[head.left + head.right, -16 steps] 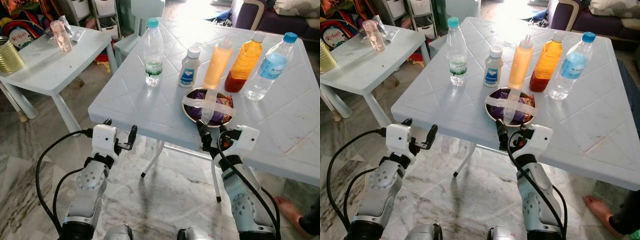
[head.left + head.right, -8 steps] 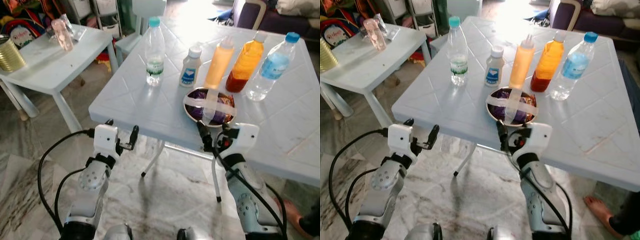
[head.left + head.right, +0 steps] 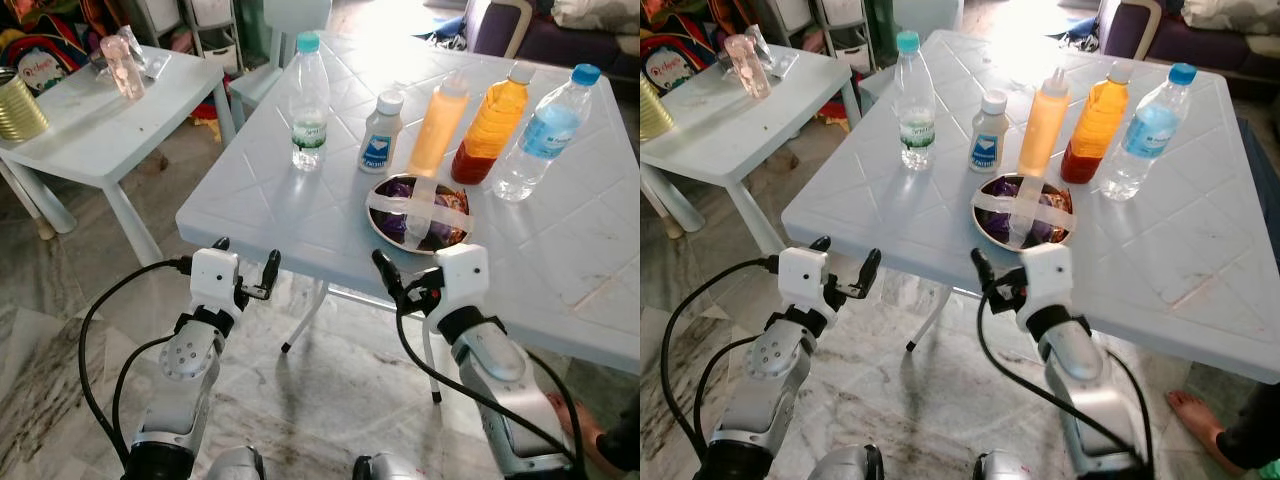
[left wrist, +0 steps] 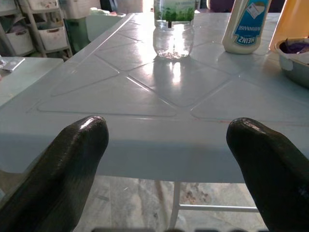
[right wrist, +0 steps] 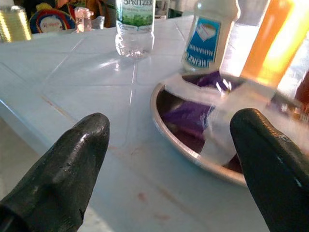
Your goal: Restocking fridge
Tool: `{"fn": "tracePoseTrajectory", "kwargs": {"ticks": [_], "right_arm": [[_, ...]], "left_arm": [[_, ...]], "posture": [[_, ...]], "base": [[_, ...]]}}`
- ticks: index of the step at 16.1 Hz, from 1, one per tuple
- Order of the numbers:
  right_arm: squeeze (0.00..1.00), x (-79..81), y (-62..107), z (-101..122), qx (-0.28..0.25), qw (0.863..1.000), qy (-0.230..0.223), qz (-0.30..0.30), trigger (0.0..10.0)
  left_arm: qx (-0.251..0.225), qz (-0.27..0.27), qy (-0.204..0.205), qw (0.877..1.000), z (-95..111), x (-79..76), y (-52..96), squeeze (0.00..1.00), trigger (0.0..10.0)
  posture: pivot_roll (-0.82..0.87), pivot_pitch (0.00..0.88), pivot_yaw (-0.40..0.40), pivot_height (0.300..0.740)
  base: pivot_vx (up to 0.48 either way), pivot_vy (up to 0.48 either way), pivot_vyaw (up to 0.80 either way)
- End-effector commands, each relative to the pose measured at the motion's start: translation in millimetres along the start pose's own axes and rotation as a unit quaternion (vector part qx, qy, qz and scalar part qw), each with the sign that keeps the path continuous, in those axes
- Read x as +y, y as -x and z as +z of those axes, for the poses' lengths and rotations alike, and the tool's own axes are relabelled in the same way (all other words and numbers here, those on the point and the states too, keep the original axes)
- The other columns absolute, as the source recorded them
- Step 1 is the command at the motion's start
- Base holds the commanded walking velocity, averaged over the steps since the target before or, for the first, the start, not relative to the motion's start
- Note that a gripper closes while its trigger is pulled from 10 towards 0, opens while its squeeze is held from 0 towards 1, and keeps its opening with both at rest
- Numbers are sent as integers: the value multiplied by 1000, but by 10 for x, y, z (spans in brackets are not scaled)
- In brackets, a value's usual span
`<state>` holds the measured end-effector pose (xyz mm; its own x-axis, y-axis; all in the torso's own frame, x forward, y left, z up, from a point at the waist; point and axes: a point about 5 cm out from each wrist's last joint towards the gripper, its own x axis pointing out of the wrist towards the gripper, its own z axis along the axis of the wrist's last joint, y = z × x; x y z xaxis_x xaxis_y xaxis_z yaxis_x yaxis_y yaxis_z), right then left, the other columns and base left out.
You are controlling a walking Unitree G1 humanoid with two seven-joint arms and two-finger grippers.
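Note:
Several bottles stand in a row on the white table (image 3: 300, 205): a clear water bottle (image 3: 308, 100), a white mayonnaise bottle (image 3: 380, 132), an orange squeeze bottle (image 3: 437, 125), an orange juice bottle (image 3: 489, 125) and a blue-labelled water bottle (image 3: 545, 130). In front of them sits a metal bowl (image 3: 418, 213) of purple packets, crossed with white tape. My right gripper (image 5: 171, 123) is open at the table's front edge, just short of the bowl. Over to the left, my left gripper (image 3: 245, 258) is open and empty, level with the table's near edge.
A second white table (image 3: 100, 140) on the left carries a gold tin (image 3: 20, 105) and a pink bottle (image 3: 122, 68). Shelving stands behind it and a sofa (image 3: 560, 35) at the back right. A person's foot (image 3: 590, 430) rests on the marble floor, lower right.
My right gripper has swung to the left along the table's front edge, its wrist turned. The left arm has hardly moved. The bottles and bowl stay put.

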<state>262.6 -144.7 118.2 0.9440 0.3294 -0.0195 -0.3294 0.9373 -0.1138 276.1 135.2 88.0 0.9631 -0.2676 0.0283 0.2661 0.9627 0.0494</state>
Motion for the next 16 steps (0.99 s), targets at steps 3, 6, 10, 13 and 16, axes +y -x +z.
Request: {"fn": "tracePoseTrajectory", "kwargs": {"ticks": [3, 6, 10, 13, 16], "right_arm": [[0, -126, -93, -74, 33, 997, 64, 37, 10000], [0, -346, -296, -54, 60, 992, 89, 69, 10000], [0, -274, -384, -76, 82, 978, 122, 149, 4784], [0, -217, -399, -74, 81, 968, 138, 192, 7373], [0, -253, -391, -145, 99, 960, 157, 209, 0]], "left_arm": [[14, -3, -3, 1000, -44, -10, -3, 0, 10000], [18, -8, -4, 1000, -57, -43, -9, 0, 10000], [20, -5, -7, 1000, -54, -27, -11, 0, 10000], [21, -3, -8, 1000, -57, -19, 4, 0, 10000], [23, -3, -10, 1000, -66, -18, -4, 0, 10000]], "posture": [[26, 100, -2, 740], [33, 99, 1, 740], [57, 97, -4, 740], [57, 97, -4, 740], [60, 93, -4, 740]], "base": [[0, 0, 0], [0, 0, 0], [0, 0, 0], [0, 0, 0], [0, 0, 0]]}}
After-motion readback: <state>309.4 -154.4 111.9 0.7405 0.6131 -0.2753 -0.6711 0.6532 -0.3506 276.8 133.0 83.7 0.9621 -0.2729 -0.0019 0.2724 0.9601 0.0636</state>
